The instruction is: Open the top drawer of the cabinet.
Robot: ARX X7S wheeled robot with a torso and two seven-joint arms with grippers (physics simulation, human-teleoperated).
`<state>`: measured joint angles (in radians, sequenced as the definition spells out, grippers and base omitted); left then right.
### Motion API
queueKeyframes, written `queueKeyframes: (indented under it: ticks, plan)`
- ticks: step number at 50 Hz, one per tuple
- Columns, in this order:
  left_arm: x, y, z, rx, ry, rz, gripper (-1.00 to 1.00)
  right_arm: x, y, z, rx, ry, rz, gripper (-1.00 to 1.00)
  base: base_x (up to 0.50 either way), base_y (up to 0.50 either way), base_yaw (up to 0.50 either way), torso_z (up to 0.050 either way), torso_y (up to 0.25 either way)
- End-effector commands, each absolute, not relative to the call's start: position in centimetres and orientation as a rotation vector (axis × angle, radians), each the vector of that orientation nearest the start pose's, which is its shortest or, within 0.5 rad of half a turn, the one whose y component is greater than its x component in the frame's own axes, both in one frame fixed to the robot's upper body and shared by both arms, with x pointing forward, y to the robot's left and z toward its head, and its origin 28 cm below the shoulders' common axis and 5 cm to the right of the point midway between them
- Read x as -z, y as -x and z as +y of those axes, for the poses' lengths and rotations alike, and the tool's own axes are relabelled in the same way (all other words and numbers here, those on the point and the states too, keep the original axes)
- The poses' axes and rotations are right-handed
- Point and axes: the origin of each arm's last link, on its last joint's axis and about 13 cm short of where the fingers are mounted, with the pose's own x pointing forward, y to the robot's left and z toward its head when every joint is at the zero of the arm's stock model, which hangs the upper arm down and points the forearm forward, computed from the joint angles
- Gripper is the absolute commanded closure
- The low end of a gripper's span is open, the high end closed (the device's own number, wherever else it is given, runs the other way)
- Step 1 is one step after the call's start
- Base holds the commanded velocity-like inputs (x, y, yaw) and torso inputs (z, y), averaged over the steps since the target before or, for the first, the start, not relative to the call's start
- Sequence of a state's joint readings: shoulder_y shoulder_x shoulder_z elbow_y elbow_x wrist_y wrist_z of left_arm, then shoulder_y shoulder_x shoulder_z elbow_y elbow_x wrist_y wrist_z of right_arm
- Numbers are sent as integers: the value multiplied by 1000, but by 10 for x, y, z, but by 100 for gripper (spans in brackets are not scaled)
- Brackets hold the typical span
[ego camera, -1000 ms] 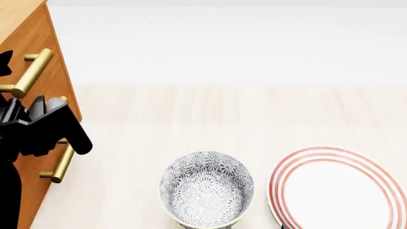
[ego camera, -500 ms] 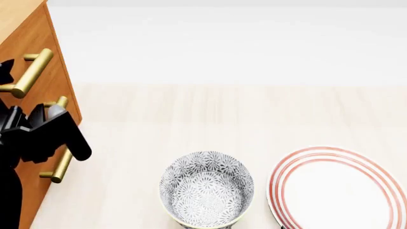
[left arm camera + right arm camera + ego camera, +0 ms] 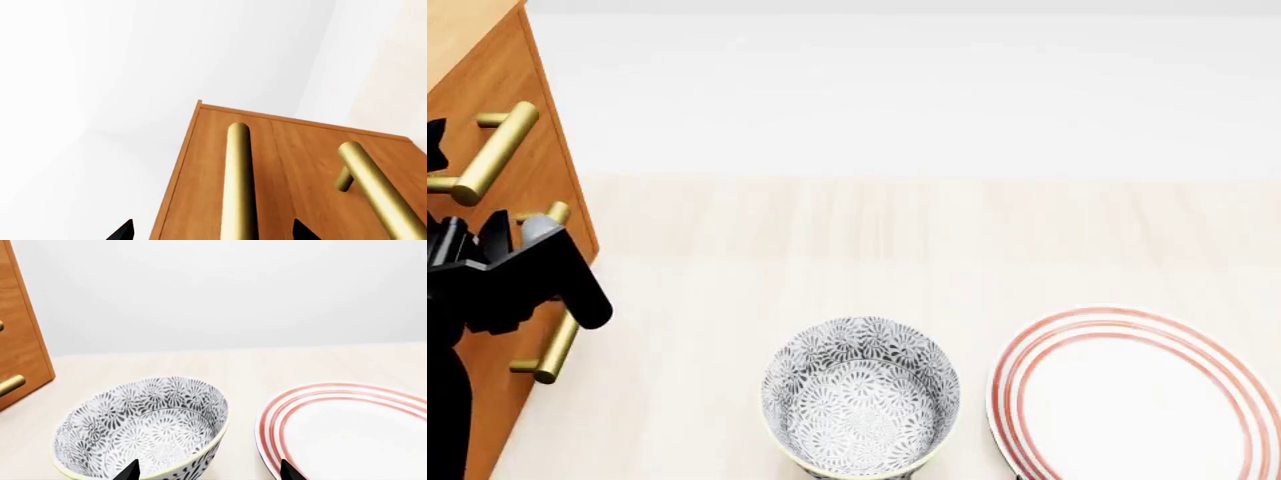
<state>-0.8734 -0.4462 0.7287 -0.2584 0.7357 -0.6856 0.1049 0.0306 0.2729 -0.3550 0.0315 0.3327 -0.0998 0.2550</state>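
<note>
The cabinet stands at the left, orange-brown, its fronts flush. The top drawer is shut, and its brass handle runs along it. My left gripper is open, close off the cabinet front, and it covers much of the two lower handles in the head view. In the left wrist view the top drawer's handle lies in line between the left gripper's spread fingertips. I cannot tell whether they reach around it. My right gripper is open and empty.
The middle drawer's handle runs beside the top one. A grey patterned bowl and a red-ringed white plate sit on the pale wood surface, right of the cabinet. Both also lie under the right gripper, the bowl and the plate.
My left gripper has shifted slightly left, closer to the cabinet front, uncovering the far end of a lower handle. The drawers, bowl and plate have not moved.
</note>
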Motion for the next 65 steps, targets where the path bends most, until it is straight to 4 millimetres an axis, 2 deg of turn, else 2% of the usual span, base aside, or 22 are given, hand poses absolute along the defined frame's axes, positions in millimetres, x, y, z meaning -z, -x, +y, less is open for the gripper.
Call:
queueKeyframes:
  ticks: [1,39,40,56,65]
  plan:
    - [-175,-355,276,-174,-1405,78,-100,-10,-206,-92,-79,-66,5,-100,0,0,0,0,0]
    - [-165,-369,274,-185,-1411,111,-100,-9,-208,-93,-71,-77,16,-100,0,0,0,0,0]
    - [-166,-369,275,-189,-1411,109,100,-10,-208,-93,-71,-77,16,-100,0,0,0,0,0]
    - [-167,-368,270,-170,-1432,91,100,-7,-208,-92,-77,-75,27,-100,1,0,0,0,0]
    - [-167,-371,253,-115,-1447,49,100,-8,-207,-92,-80,-74,28,-100,1,0,-2,0,0]
